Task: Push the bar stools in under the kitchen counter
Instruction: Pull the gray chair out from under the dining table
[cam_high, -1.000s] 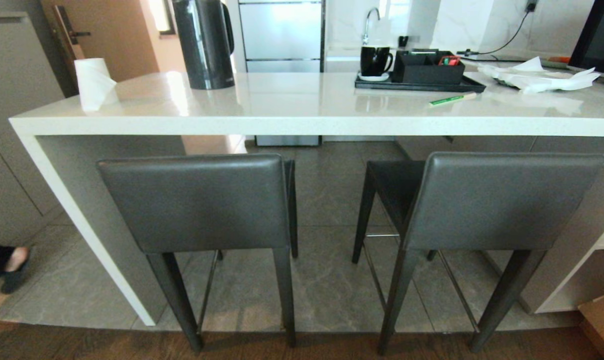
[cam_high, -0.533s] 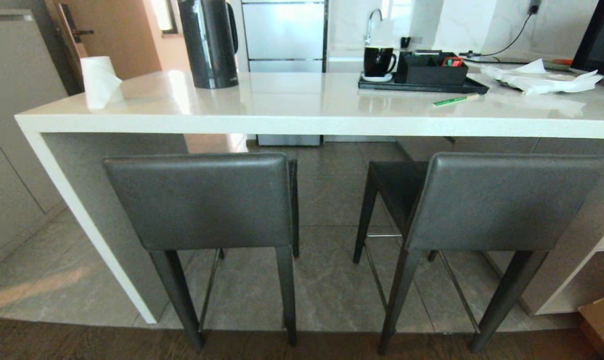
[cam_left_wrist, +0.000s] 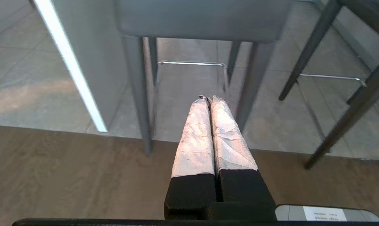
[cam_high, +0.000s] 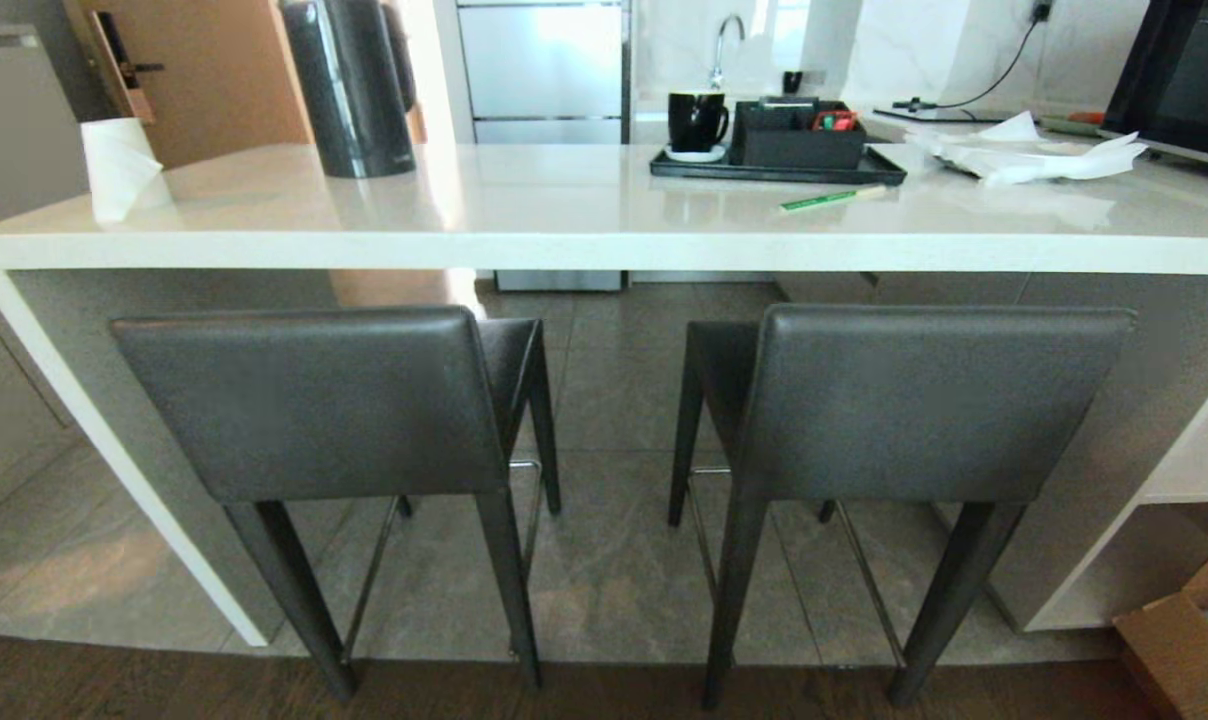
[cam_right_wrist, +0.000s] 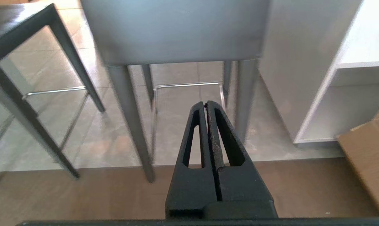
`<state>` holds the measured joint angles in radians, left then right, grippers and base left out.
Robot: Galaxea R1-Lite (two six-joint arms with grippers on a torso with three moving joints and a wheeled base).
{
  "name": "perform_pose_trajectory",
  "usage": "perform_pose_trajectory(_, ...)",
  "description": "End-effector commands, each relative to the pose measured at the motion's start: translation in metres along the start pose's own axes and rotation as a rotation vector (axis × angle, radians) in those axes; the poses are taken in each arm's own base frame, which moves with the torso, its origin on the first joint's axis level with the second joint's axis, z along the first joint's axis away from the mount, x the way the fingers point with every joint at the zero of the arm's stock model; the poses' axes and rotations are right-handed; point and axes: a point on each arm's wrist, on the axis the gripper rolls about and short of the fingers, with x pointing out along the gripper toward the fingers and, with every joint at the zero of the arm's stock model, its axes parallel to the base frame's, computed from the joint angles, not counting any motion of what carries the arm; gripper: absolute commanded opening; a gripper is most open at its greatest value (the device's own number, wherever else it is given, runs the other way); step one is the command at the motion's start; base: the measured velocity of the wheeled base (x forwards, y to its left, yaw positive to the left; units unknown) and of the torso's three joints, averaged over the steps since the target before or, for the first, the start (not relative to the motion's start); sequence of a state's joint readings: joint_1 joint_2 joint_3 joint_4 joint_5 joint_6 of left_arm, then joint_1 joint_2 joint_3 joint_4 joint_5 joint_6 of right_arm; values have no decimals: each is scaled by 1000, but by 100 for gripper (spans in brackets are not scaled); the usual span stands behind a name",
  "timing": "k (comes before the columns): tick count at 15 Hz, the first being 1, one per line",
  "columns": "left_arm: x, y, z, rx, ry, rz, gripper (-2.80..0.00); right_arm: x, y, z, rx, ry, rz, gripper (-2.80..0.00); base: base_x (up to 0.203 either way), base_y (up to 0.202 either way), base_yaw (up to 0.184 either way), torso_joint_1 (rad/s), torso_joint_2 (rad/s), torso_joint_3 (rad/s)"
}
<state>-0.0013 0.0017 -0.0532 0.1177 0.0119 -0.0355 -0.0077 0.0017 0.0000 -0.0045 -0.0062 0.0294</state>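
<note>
Two dark grey bar stools stand side by side in front of me, the left stool (cam_high: 314, 400) and the right stool (cam_high: 924, 400), backrests toward me and seats reaching under the white kitchen counter (cam_high: 604, 235). My left gripper (cam_left_wrist: 210, 98) is shut and empty, held low before the left stool's legs (cam_left_wrist: 139, 94) and footrest. My right gripper (cam_right_wrist: 205, 103) is shut and empty too, low in front of the right stool (cam_right_wrist: 177, 31). Neither arm shows in the head view.
On the counter stand a black kettle (cam_high: 349, 90), a paper roll (cam_high: 114, 165), a black tray (cam_high: 774, 165) with a mug, a green pen (cam_high: 829, 198) and crumpled paper. A white shelf unit (cam_high: 1194, 470) and a cardboard box (cam_high: 1179, 640) sit at the right. The counter's side leg (cam_high: 114, 450) is left.
The whole scene has slid left in the head view, so the camera has shifted right. A person's foot seen at the far left one second ago is gone. The stools keep their places.
</note>
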Motion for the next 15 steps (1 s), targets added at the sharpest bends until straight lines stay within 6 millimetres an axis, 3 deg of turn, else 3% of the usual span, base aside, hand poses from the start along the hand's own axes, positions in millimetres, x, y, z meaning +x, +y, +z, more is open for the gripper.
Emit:
perform_pose_trajectory(1,0,0,0,-1,1,0,-280,0,0,0,0,1,0,-280,0,-194,1,0,2,1)
perform_pose_trajectory(15,0,0,0,-1,3,2,-280,0,0,0,1,1,0,-280,0,-194,2,3,2,3)
